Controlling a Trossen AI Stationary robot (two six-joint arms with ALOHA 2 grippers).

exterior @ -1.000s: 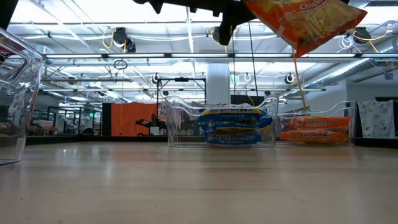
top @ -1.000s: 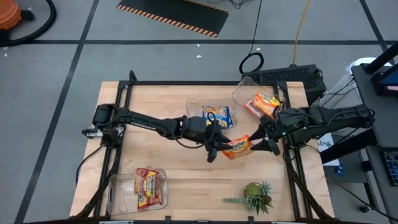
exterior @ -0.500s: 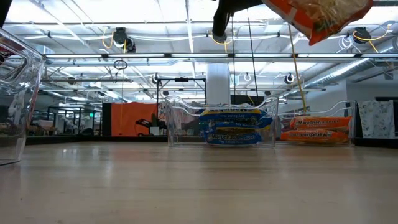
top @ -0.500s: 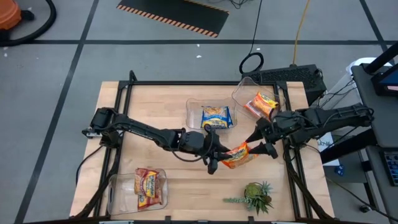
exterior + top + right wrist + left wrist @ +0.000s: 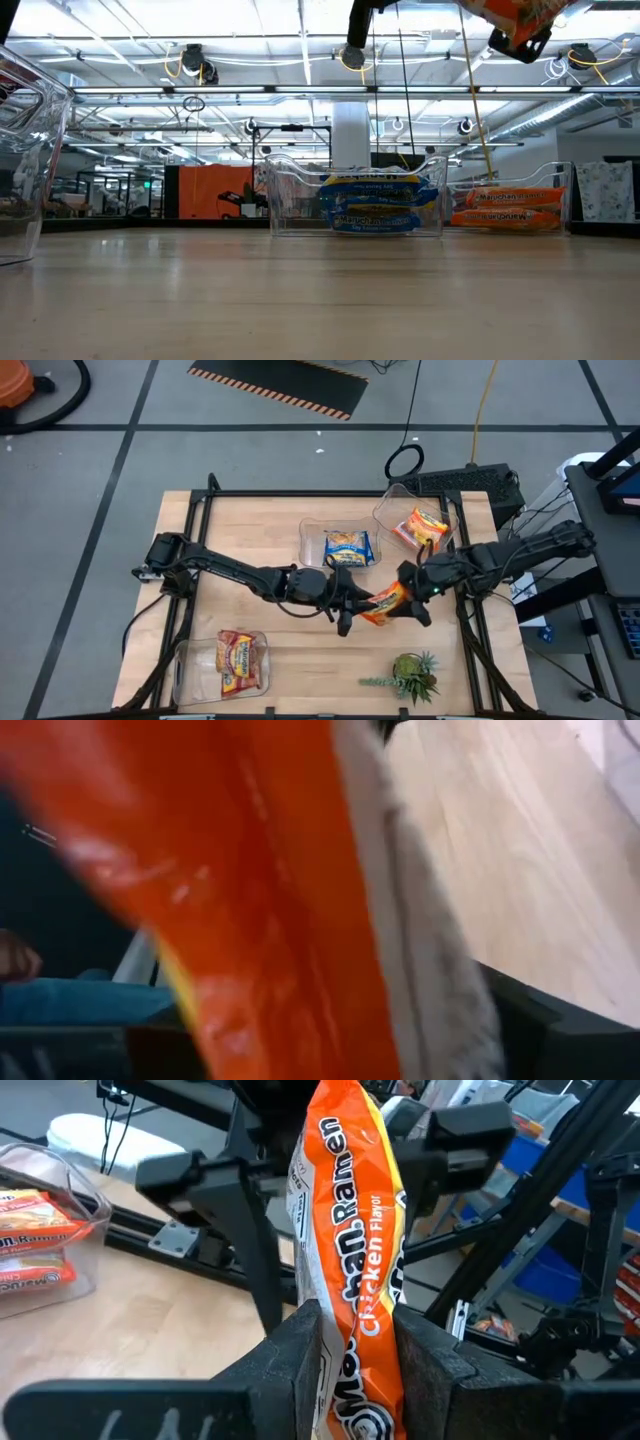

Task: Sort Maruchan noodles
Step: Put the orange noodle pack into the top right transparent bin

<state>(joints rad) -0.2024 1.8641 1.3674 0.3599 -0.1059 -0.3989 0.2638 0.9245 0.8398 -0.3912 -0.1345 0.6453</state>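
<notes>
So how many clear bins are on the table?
3: middle bin at the back of the table, midway across, right bin near the right edge, left bin near the left edge. None seems hidden.

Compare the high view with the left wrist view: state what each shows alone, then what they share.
Only the high view shows the whole table, the middle bin with blue-and-yellow packets, the near-left bin with a red-brown packet and the green plant.

Only the left wrist view shows the wrapper print, "Ramen" and "Chicken Flavor", and the left gripper's fingers pressed on either side of the packet.

Both show the orange packet held off the table by the left gripper, the right gripper around its other end, and the bin of orange packets.
</notes>
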